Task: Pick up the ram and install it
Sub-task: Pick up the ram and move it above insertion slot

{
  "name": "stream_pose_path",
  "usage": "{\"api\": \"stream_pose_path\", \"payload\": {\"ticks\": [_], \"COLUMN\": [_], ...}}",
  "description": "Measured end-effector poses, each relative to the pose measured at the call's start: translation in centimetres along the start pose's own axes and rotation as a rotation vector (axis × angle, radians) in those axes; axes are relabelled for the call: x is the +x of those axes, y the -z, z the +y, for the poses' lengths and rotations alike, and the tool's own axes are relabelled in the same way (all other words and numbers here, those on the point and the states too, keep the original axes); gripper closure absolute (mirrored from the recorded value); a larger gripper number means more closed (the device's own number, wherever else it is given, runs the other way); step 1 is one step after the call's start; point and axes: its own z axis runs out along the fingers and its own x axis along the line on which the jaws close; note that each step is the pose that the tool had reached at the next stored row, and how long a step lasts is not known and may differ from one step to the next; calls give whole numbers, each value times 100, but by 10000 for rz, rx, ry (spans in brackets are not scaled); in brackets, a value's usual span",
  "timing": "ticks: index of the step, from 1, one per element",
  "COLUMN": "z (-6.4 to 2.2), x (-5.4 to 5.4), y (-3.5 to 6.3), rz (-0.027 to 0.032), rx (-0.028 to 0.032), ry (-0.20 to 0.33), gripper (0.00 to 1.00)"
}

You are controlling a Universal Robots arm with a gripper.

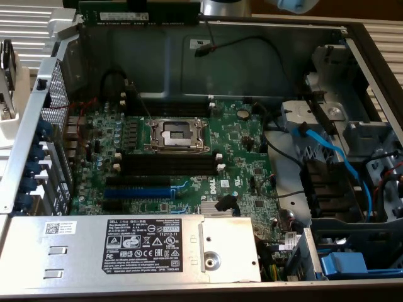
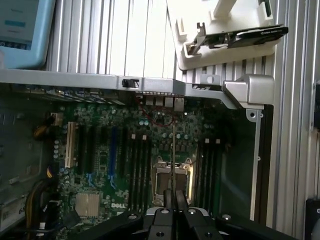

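The ram [image 1: 107, 14] is a long dark-green stick hanging level above the far wall of the open computer case. My gripper [image 1: 137, 9] is shut on it near its middle. In the wrist view the ram [image 2: 173, 160] shows edge-on as a thin line running out from between my fingertips, and the gripper [image 2: 173, 200] is closed on it. It hangs high over the green motherboard [image 1: 245, 151], roughly in line with the CPU socket [image 2: 172, 177]. Long black memory slots [image 1: 186, 160] lie on both sides of the socket [image 1: 176, 133].
The grey power supply box [image 1: 151, 242] fills the near side of the case. Blue cables [image 1: 327, 151] and drive bays crowd the exterior view's right. A blue expansion slot [image 1: 135, 192] lies near the power supply. A white holder with another card [image 2: 225, 40] sits outside the case wall.
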Motion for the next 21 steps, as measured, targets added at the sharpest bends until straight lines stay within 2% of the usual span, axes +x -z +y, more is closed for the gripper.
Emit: {"api": "stream_pose_path", "payload": {"ticks": [12, 21], "z": [-128, -218], "x": [92, 102], "y": [-91, -148], "rz": [-8, -12], "rx": [0, -1], "ry": [-72, -189], "gripper": [88, 88]}}
